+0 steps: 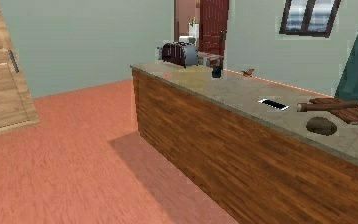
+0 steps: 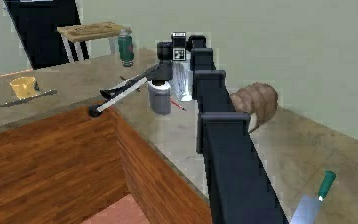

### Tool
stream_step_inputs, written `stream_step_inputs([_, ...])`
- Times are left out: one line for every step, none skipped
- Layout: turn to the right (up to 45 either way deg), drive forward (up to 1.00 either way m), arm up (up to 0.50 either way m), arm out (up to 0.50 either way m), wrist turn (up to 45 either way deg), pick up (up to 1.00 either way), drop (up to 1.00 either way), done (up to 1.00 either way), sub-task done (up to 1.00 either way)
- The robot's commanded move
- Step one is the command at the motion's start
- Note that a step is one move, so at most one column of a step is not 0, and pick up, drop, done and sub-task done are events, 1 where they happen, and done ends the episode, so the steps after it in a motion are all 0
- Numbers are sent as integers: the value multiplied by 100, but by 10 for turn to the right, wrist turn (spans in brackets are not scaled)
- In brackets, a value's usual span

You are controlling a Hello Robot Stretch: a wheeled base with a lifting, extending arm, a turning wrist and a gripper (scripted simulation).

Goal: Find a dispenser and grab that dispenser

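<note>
Gripper [image 2: 162, 82] by grey bottle [image 2: 161, 102] at counter [image 2: 297, 150]; hold unclear.

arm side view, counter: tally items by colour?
Yellow: 1, bowl
Green: 2, bottle, knife handle
Brown: 1, lump
Grey: 1, container
Total: 5 clearly seen

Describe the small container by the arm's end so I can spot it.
On the stone-topped counter, follow the dark arm to its far end. The container stands just left of it: a short pale cylinder with a dark top, unlike the round brown lump or the dark green bottle.
</note>
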Motion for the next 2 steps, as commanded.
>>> stream_step_inputs([0,0,0,0,450,0,0,0,0])
stream_step_inputs([0,0,0,0,360,0,0,0,0])
